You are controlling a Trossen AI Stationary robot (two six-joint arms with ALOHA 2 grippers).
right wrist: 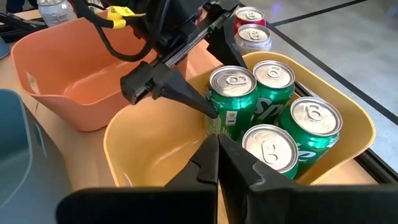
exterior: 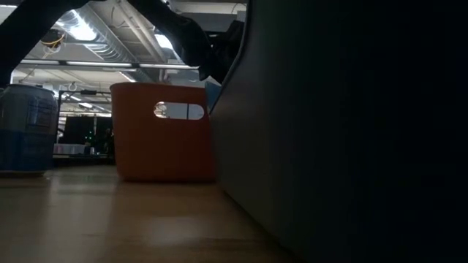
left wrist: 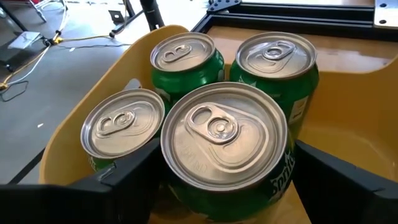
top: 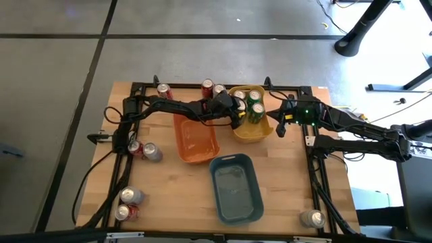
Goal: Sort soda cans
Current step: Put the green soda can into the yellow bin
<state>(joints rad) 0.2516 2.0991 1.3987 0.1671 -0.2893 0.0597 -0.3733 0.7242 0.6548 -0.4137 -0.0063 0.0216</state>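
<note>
I am releasing an upright green can (left wrist: 225, 149) from my left gripper (left wrist: 224, 186), jaws opening at its sides, low inside the yellow bin (top: 251, 132) beside three others. Right gripper (right wrist: 217, 163) waits shut, just beside.

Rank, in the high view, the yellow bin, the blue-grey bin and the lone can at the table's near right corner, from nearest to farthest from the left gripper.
1. Yellow bin: left gripper reaches inside.
2. Blue-grey bin: centre, nearer the front.
3. Lone can: front right corner.
</note>
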